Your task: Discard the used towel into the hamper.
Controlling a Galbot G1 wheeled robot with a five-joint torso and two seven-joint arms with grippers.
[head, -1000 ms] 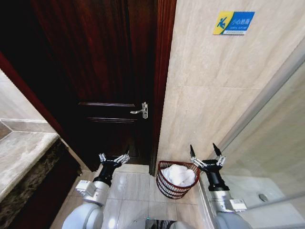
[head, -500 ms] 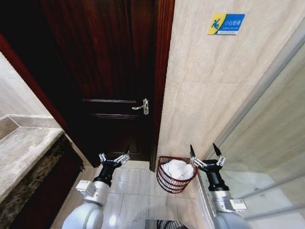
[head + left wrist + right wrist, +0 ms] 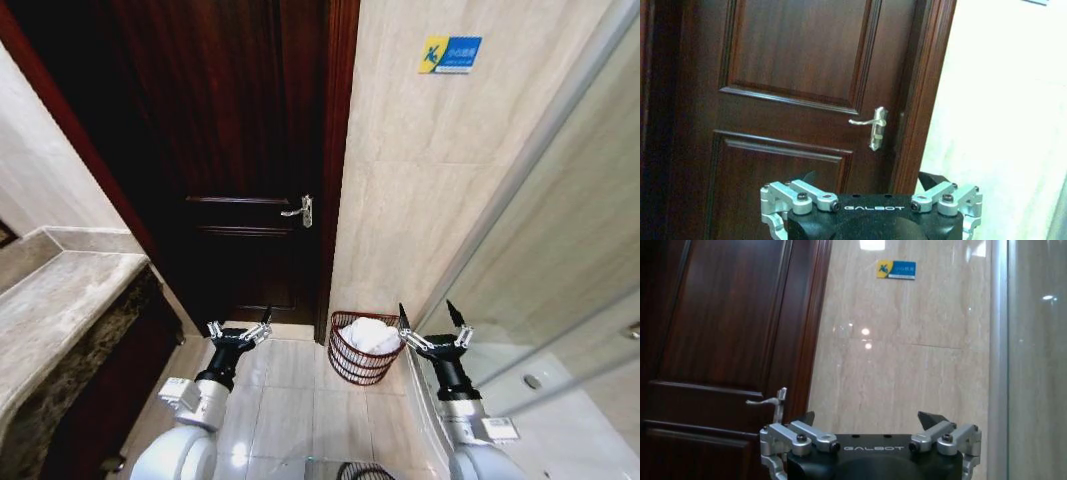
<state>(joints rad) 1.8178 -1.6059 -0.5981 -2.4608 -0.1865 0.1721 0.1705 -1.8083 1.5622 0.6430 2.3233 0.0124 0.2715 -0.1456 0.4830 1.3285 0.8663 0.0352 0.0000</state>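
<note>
White towel (image 3: 371, 334) fills reddish-brown hamper (image 3: 356, 364) beside dark wooden door (image 3: 235, 160).

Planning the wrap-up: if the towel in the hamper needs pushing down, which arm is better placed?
Likely the right: its open pincer hangs beside the hamper, where the towel lies. The open left pincer is farther off, by the door.

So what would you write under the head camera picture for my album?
Towel in the hamper by the door, left gripper and right gripper open and empty.
</note>
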